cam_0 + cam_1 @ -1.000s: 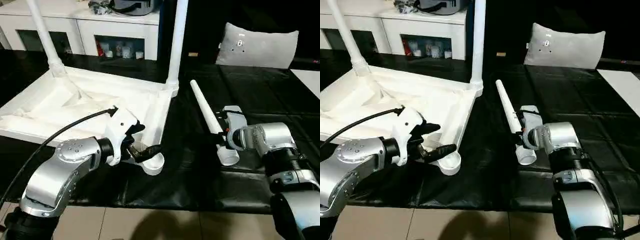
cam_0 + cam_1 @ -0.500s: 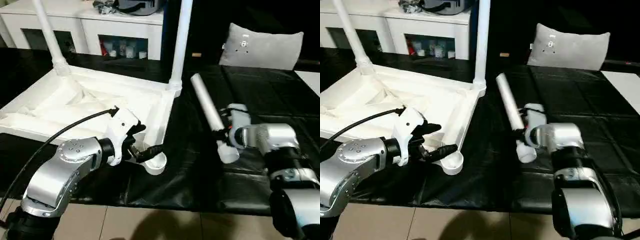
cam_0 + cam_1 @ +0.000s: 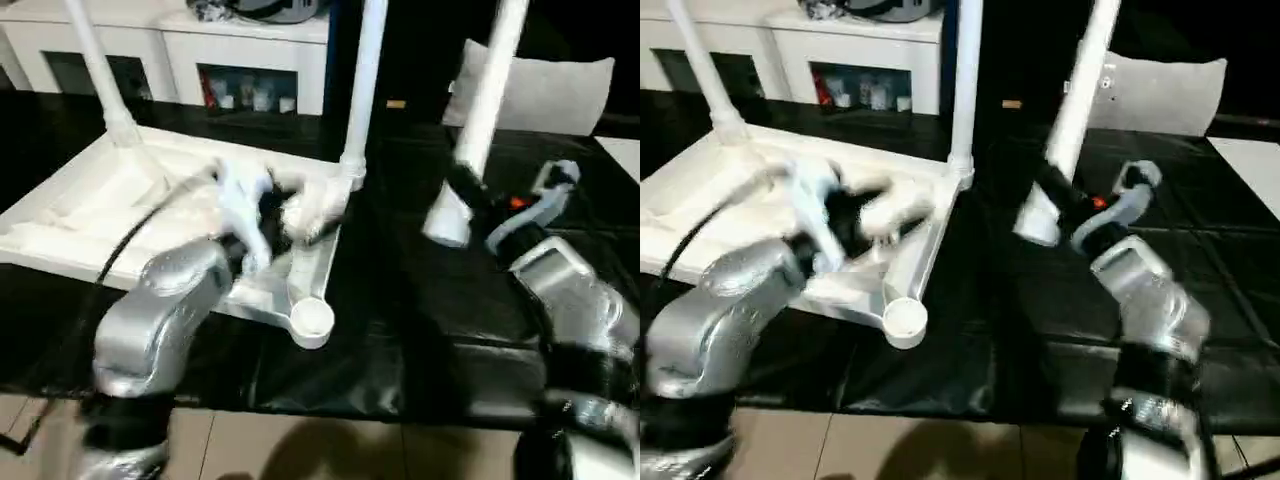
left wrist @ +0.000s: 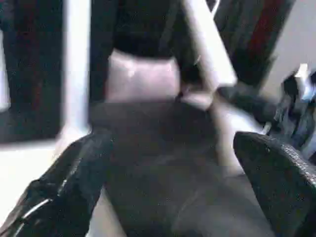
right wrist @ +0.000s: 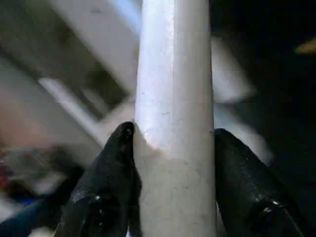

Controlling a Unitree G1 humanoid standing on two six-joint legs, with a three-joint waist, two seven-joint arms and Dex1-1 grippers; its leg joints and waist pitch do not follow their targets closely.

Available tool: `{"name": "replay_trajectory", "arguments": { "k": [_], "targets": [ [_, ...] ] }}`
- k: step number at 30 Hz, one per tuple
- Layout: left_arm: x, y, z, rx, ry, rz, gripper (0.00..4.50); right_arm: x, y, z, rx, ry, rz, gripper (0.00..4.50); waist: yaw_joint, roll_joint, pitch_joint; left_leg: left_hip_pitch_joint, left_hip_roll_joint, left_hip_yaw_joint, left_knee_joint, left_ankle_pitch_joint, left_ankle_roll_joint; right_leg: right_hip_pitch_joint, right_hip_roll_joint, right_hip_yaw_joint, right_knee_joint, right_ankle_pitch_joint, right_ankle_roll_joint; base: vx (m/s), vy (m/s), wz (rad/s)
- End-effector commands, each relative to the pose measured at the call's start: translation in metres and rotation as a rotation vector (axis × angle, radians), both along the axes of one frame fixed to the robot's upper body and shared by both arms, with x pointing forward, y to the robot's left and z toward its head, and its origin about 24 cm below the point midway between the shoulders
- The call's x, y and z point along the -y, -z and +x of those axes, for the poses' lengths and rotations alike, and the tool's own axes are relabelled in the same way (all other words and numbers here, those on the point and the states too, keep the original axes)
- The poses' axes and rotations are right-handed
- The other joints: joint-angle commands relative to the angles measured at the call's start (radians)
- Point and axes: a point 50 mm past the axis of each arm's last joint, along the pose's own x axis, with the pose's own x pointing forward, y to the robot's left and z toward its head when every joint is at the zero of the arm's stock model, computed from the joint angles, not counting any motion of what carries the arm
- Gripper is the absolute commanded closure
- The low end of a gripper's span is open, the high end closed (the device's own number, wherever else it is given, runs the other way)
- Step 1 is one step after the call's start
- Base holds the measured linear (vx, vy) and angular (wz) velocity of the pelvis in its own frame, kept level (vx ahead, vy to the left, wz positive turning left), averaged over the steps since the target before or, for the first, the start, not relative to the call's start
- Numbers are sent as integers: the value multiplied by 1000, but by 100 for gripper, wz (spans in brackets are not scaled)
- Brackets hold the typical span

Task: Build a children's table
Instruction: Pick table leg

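On the robot's left the white table top (image 3: pixel 90 215) lies upside down on the black-covered floor (image 3: pixel 420 330), ribs upward, with two legs already standing in its far corner sockets: one leg (image 3: pixel 92 70) at the far left corner, another leg (image 3: pixel 362 85) at the far right corner. The near right corner socket (image 3: pixel 311 320) is bare and open.

The left tool (image 4: pixel 173 192) hovers above the ribbed underside near that edge; the left wrist view shows its two black fingers (image 4: pixel 69 182) spread wide with nothing between them, so it has let go. If it lingers there, I judge it could be struck by an incoming leg, or it could knock the top and shift the socket off line.

To the right, the right tool (image 5: pixel 170 187) is clamped around the thick end of a third leg (image 3: pixel 478 120), which is lifted clear of the floor and tilted slightly from upright, its wide foot (image 3: pixel 444 222) hanging lowest, well apart from the open socket. The grasp sits low on a long smooth taper, so the tall upper part may swing or the leg may slide in the fingers. A tilted entry would probably jam on the socket rim or push the unheld top away
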Motion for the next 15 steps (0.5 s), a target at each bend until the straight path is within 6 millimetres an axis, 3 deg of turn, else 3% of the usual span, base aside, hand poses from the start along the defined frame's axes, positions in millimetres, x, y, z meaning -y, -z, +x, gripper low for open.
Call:
{"name": "replay_trajectory", "arguments": {
  "k": [1,3,6,11,15],
  "targets": [
    [2,-9,4,1,-7,-86,0,-5,-21,-10,130,-89,44,263,8,-8,-62,-13,51,1,-73,-20,64,74,-87,57,-91,-135,-174,0,0,0],
    [10,-20,7,-1,39,-173,0,-16,-25,-20,189,-197,59,263,9,-17,-62,-15,51,-1,-74,-7,71,74,-86,56,-91,-141,-160,0,0,0],
    [19,-30,5,-14,135,-286,0,-26,-25,-28,216,-303,63,263,14,-10,-62,-16,50,-1,-73,5,69,72,-88,55,-95,-159,-147,0,0,0],
    [31,-33,4,-63,225,-344,0,-36,-23,-36,224,-392,52,263,21,-15,-62,-12,52,-1,-75,18,60,69,-87,54,-97,-163,-140,0,0,0],
    [34,-36,5,-91,266,-392,0,-45,-23,-43,234,-473,36,263,27,-19,-66,-13,53,-2,-74,55,66,72,-88,54,-91,-114,-139,0,0,0]
  ]
}}
